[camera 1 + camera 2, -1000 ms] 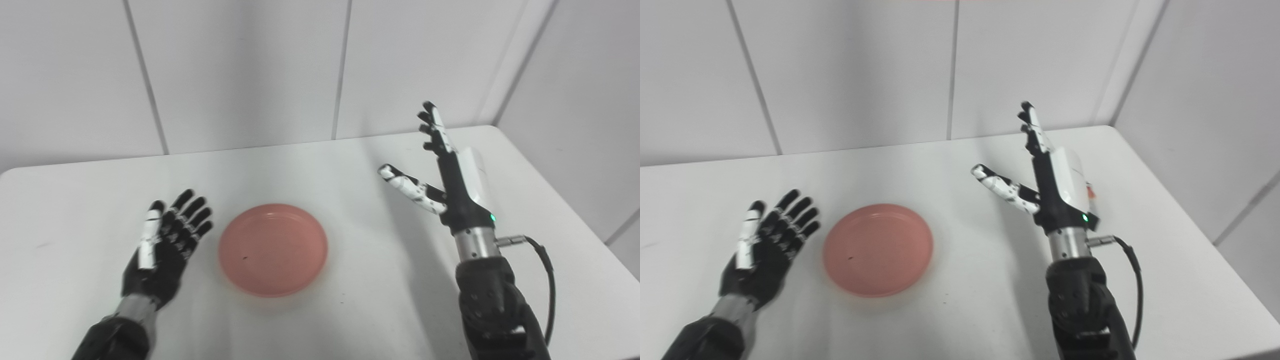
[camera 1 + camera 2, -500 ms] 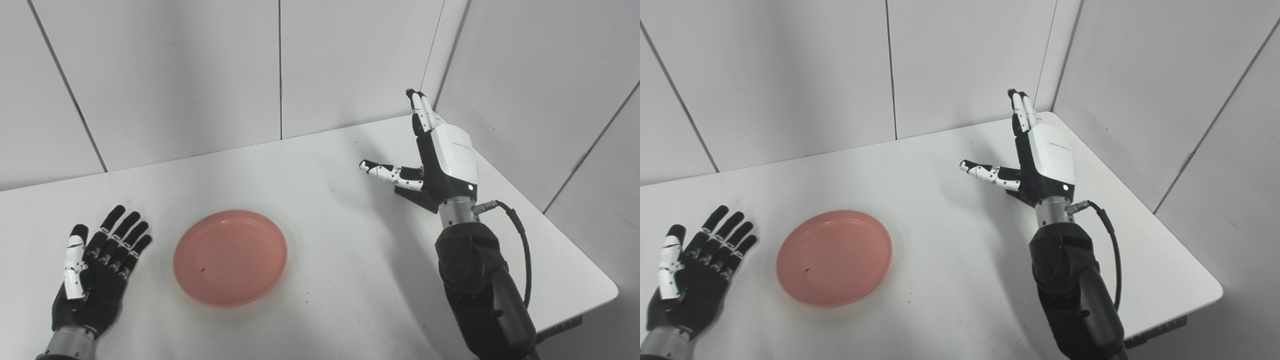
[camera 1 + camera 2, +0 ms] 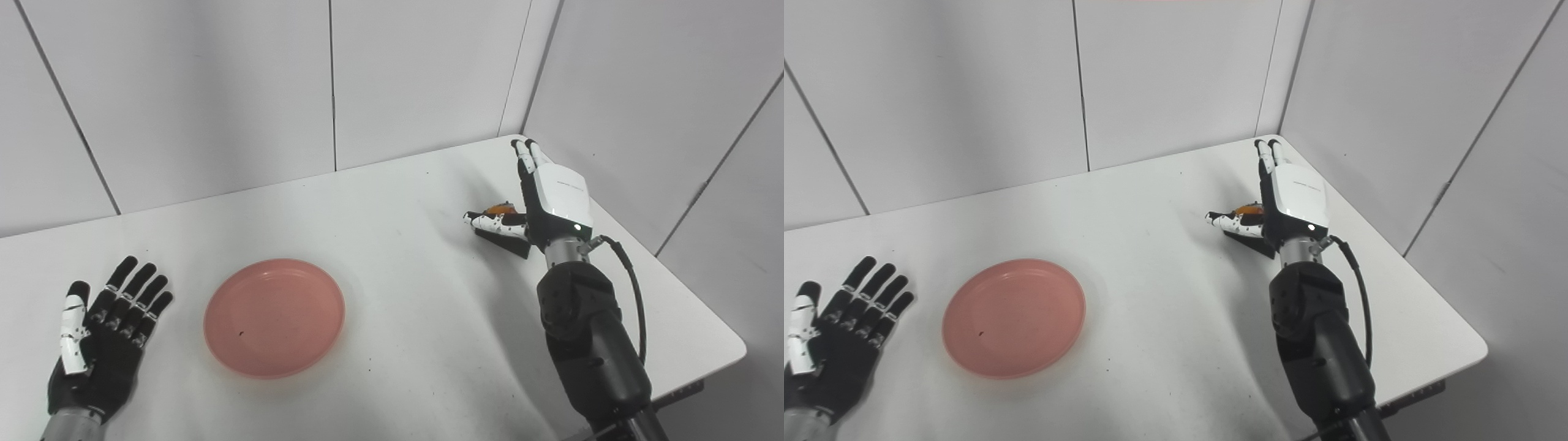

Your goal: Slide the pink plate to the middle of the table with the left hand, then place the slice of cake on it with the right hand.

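Pink and round, the shallow plastic plate (image 3: 274,316) lies on the white worktop (image 3: 398,202), between the open, empty left hand (image 3: 101,349) and the right hand (image 3: 539,202). That right hand is spread around the orange-topped cake slice (image 3: 499,209); it should close gently, low on the sides. Contact is hidden; most of the slice is too.

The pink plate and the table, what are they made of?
The pink plate looks like plastic: one even, matte colour, with a soft sheen along its raised rim. The table looks like a smooth white board, maybe laminate or plastic, with a dull shine and rounded corners. I can't be sure of either.
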Robot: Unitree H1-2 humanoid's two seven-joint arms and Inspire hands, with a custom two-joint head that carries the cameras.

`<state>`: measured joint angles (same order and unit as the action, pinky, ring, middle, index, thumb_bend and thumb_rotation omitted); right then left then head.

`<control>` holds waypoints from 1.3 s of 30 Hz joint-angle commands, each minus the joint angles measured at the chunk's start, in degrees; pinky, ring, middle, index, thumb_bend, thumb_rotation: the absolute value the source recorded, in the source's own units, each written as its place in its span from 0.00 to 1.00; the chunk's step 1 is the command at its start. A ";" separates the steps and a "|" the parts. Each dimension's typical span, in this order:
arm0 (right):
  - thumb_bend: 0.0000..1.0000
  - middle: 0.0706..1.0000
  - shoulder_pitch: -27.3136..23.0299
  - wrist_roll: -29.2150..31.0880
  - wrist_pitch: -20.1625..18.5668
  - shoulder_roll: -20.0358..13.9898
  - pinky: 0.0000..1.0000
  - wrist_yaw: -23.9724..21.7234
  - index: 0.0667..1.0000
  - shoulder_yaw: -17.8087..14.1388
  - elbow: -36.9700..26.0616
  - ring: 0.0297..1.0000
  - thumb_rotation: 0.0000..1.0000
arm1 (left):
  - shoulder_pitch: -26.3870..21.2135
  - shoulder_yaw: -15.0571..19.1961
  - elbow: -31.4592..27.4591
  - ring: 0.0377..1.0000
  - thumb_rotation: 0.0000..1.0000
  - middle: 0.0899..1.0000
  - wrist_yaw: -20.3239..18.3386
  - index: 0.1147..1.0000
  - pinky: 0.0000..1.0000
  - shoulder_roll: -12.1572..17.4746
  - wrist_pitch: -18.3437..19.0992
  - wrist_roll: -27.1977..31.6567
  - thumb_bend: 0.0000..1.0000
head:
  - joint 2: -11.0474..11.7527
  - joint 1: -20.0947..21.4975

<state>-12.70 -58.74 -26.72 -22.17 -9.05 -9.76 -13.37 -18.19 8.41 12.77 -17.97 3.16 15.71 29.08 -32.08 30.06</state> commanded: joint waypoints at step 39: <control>0.90 0.95 -11.47 11.61 0.20 -6.18 0.63 10.54 0.89 4.40 25.18 0.86 0.47 | 0.55 0.92 0.20 0.88 1.00 0.86 2.03 0.85 0.92 1.33 3.58 0.26 0.45 | -1.06 0.10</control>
<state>-21.41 -47.53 -26.75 -26.32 0.00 -5.41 12.25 -18.29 9.22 12.17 -16.84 3.61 17.08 29.78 -33.13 30.24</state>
